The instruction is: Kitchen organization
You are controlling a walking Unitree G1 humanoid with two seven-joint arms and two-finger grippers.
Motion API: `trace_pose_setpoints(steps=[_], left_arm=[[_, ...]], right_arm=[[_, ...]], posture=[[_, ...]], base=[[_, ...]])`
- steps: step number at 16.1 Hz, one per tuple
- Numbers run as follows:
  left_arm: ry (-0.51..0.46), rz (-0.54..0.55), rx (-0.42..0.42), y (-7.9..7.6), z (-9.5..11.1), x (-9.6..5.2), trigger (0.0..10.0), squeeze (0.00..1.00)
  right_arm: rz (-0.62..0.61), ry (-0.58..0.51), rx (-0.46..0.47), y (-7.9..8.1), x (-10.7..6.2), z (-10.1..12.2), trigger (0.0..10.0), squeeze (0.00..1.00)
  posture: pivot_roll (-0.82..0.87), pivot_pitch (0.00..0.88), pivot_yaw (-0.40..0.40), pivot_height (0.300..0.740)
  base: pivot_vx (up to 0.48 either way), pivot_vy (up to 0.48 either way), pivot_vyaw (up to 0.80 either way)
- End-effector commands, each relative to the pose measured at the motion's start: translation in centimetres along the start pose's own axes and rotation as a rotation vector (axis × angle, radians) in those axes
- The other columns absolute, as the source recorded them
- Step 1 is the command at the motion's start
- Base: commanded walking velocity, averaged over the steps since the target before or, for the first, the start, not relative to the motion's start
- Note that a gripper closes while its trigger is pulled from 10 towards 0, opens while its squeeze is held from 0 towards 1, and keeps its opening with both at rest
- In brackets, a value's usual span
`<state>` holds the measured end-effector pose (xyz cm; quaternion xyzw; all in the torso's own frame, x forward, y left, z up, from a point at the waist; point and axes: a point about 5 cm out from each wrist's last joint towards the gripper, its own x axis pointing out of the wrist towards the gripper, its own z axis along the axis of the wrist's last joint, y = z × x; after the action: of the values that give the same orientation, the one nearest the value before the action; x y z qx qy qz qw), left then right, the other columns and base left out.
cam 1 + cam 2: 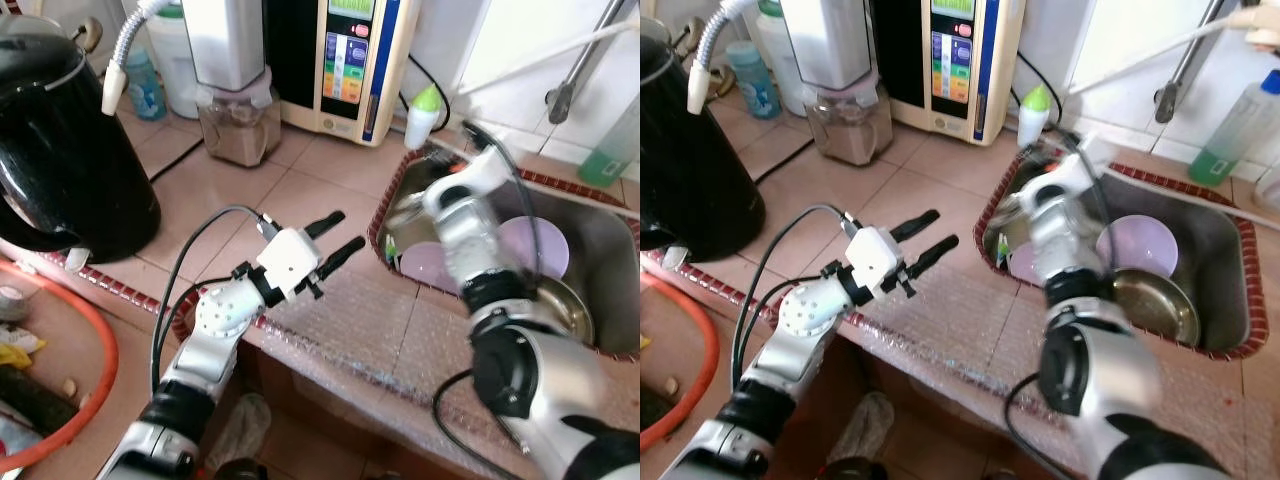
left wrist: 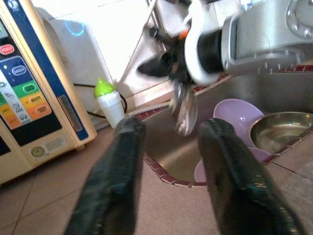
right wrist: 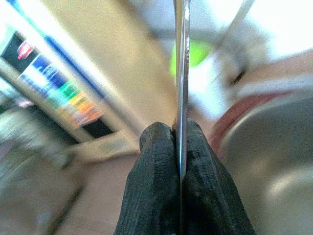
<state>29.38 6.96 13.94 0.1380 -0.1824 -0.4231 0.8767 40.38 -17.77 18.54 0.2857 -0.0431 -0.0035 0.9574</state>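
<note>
- Right gripper (image 3: 180, 161) is clamped tight on a thin metal utensil (image 3: 182, 73), held over the far-left corner of the sink (image 1: 1230, 340); arm is motion-blurred.
- Utensil is seen hanging from the black fingers in the left wrist view (image 2: 186, 105); exact type cannot be told.
- Left gripper (image 1: 335, 240) is held wide open, empty, over the tiled counter (image 1: 290, 190), pointing at 2 o'clock toward the sink.
- Purple bowl (image 1: 1145, 245) and steel bowl (image 1: 1160, 305) lie inside the sink.
- Green-capped bottle (image 1: 424, 115) stands at the sink's 11 o'clock.
- Black kettle (image 1: 60, 160) is at far left.

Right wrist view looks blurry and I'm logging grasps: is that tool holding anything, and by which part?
The right tool pinches a thin metal utensil, seemingly a spoon, by one end over the sink. Left tool holds nothing.
</note>
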Motion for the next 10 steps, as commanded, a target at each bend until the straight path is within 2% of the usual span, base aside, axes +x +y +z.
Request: trace_pose_setpoints(steps=[1,2,4,7,8,9,10], left_arm=[[-0.004,-0.010,-0.005,-0.1,0.2,0.0,10.0,1.00],[0.019,-0.004,-0.033,-0.4,-0.1,-0.5,10.0,1.00],[0.044,-0.002,-0.054,-0.7,-0.4,-0.9,10.0,1.00],[0.070,-0.010,-0.069,-1.2,-0.7,-1.4,10.0,1.00],[0.080,-0.016,-0.078,-1.4,-0.7,-1.5,10.0,1.00],[0.091,-0.021,-0.086,-1.5,-0.8,-1.5,10.0,1.00],[0.112,-0.047,-0.104,-1.8,-1.0,-1.5,10.0,1.00]], right_arm=[[-0.017,-0.011,-0.046,-0.2,0.0,0.2,0.0,0.00],[-0.127,-0.013,-0.164,-2.7,-0.6,0.4,0.0,0.00],[-0.238,0.015,-0.199,-5.2,-1.5,-0.1,0.0,0.00],[-0.333,0.067,-0.217,-7.8,-3.1,-1.7,0.0,0.00],[-0.355,0.086,-0.216,-8.3,-3.5,-2.3,0.2,0.00],[-0.368,0.111,-0.209,-8.6,-3.8,-2.9,0.0,0.00],[-0.383,0.148,-0.204,-9.1,-4.4,-3.8,3.3,0.00]], posture=[[0.02,0.011,-0.002,0.740],[0.03,0.012,-0.001,0.740],[0.03,0.014,0.000,0.740],[0.03,0.018,0.005,0.740],[0.03,0.019,0.007,0.740],[0.03,0.020,0.009,0.740],[0.03,0.021,0.010,0.740]], base=[[0.000,0.000,0.00],[0.000,0.000,0.00],[0.000,0.000,0.00],[0.000,0.000,0.00],[0.000,0.000,0.00],[0.000,0.000,0.00],[0.000,0.000,0.00]])
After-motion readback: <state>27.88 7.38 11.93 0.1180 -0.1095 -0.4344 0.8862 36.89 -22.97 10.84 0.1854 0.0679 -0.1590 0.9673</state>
